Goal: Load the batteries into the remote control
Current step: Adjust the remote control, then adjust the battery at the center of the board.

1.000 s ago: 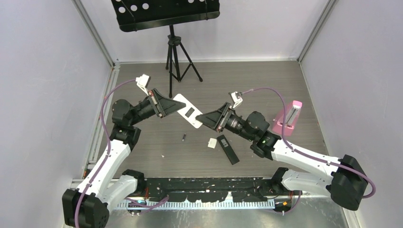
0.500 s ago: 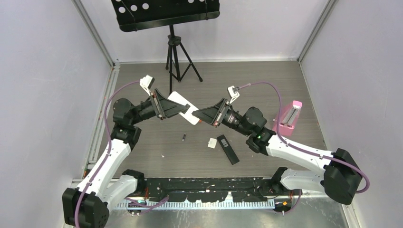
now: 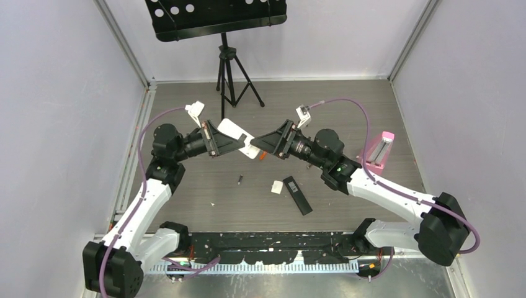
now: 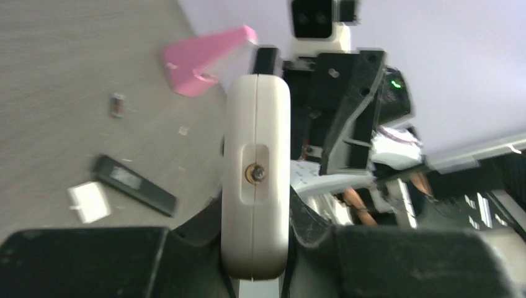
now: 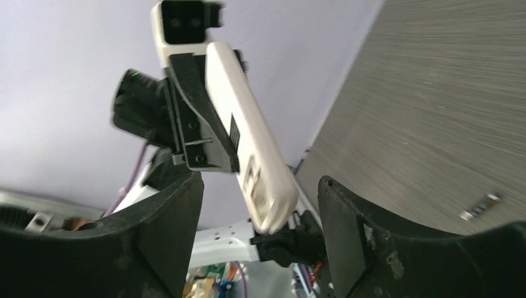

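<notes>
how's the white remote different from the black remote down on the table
Colour and shape: the white plastic remote control is pale with rounded ends; the slim black remote control is dark and square-cornered.
Pose: the white one is up off the table, clamped in the left hand; the black one lies flat on the grey wood-grain table, with no hand on it.
Both are long, narrow bars.
</notes>
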